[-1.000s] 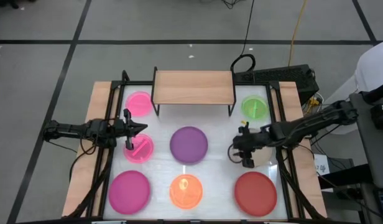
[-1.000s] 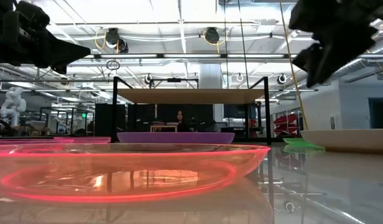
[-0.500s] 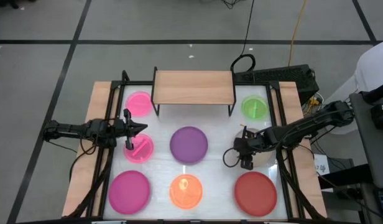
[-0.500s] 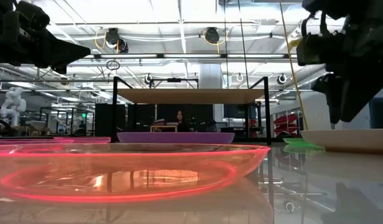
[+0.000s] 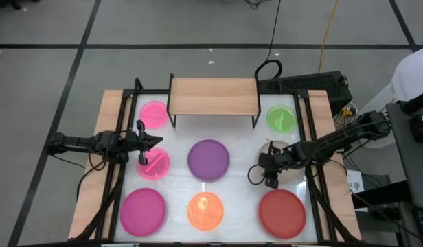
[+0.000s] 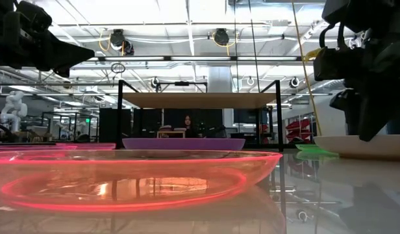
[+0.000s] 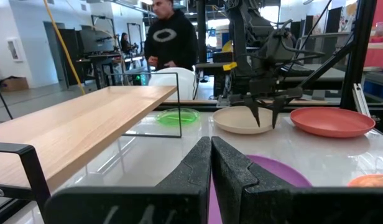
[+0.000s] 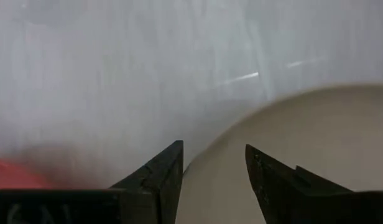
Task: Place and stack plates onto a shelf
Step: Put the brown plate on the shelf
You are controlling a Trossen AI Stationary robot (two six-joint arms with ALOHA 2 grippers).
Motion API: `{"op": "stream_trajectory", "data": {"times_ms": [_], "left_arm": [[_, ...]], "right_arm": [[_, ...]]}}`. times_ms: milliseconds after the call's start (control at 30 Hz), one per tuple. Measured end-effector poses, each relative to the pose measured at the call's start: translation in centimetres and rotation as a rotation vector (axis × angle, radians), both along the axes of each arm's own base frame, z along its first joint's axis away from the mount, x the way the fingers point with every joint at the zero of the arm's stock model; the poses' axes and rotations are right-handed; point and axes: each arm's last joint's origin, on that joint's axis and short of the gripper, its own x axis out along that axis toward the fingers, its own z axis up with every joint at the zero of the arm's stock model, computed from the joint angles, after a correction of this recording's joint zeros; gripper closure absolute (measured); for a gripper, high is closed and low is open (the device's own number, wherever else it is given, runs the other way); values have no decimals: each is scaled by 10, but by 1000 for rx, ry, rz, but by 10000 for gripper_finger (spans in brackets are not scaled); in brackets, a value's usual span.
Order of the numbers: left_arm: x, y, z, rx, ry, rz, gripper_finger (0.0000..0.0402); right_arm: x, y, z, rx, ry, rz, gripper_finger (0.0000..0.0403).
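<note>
The beige plate [image 5: 279,147] lies flat on the table's right side, mostly covered by my right arm. My right gripper [image 5: 264,178] [image 8: 213,158] is open and points down at the plate's left rim [image 8: 241,124]. One finger stands over the plate and the other over the bare table; I cannot tell whether they touch. My left gripper [image 5: 154,140] [image 7: 210,163] is shut and hovers at the left, near a small pink plate [image 5: 153,165]. The wooden shelf [image 5: 213,96] stands at the far edge with nothing on it. The purple plate [image 5: 209,159] lies in the middle.
A second small pink plate [image 5: 154,113] and a green one [image 5: 281,118] flank the shelf. Magenta [image 5: 143,211], orange [image 5: 206,210] and red [image 5: 282,213] plates line the near edge. Black frame rails run along both table sides. A person [image 7: 173,37] stands beyond the table.
My right gripper has tipped from a slant to pointing down. It has also come lower and slightly toward the near edge, ending over the beige plate's left rim.
</note>
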Motion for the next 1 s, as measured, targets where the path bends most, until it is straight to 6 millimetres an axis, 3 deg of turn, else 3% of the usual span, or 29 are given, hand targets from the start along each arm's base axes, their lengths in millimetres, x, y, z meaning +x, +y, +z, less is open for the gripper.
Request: {"op": "stream_trajectory", "data": {"times_ms": [367, 533, 667, 867, 1000], "left_arm": [[0, 0, 0, 0, 0, 0, 382], [0, 0, 0, 0, 0, 0, 382], [0, 0, 0, 0, 0, 0, 382], [0, 0, 0, 0, 0, 0, 382], [0, 0, 0, 0, 0, 0, 382]], "right_arm": [[-1, -2, 0, -30, 2, -89, 286], [-5, -3, -6, -34, 25, -98, 327], [-9, -4, -10, -43, 48, -102, 383], [-6, 2, -4, -11, 5, -56, 400], [-1, 8, 12, 12, -57, -13, 402]]}}
